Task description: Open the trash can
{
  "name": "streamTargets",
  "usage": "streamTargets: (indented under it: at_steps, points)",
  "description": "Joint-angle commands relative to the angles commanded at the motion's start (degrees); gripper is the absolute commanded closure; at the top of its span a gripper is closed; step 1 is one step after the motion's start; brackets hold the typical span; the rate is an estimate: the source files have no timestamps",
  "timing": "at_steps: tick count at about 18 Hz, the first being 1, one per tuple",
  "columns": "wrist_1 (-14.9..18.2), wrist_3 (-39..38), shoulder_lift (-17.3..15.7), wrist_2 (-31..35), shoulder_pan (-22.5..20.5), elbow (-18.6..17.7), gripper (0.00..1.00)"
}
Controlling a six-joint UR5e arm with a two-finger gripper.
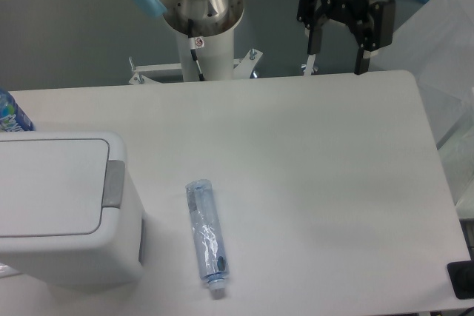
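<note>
A white table (311, 183) filled most of the view, seen from above and in front. At its left edge stood the trash can (63, 209), a boxy white plastic bin with rounded corners; its flat lid (48, 186) lay fully closed and level, so the opening step had not been done. A grey push tab (113, 183) sat on the lid's right edge, facing the open middle of the table, probably the side easiest for the arm to reach. Just beside the bin, not touching it, a crushed clear plastic bottle (206, 238) lay on its side with the cap end towards the near edge. A blue-labelled bottle (11, 115) peeked in behind the bin. The black two-finger gripper (337, 61) hung over the table's far edge, well apart from the bin, fingers pointing down with the jaws spread wide and holding nothing. The arm's white base column (204, 42) stood behind the table.
</note>
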State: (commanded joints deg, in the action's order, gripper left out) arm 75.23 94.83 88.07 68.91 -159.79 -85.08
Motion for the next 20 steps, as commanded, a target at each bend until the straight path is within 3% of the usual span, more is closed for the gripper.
streamTargets:
  at_steps: [6,12,20]
  points:
    - [0.00,-3.41,0.88,-0.26,0.35,1.92,0.00]
    - [-0.17,-26.32,5.44,0.00,7.11,6.41,0.00]
    - [-9.30,-60.08,8.52,0.26,18.35,5.28,0.00]
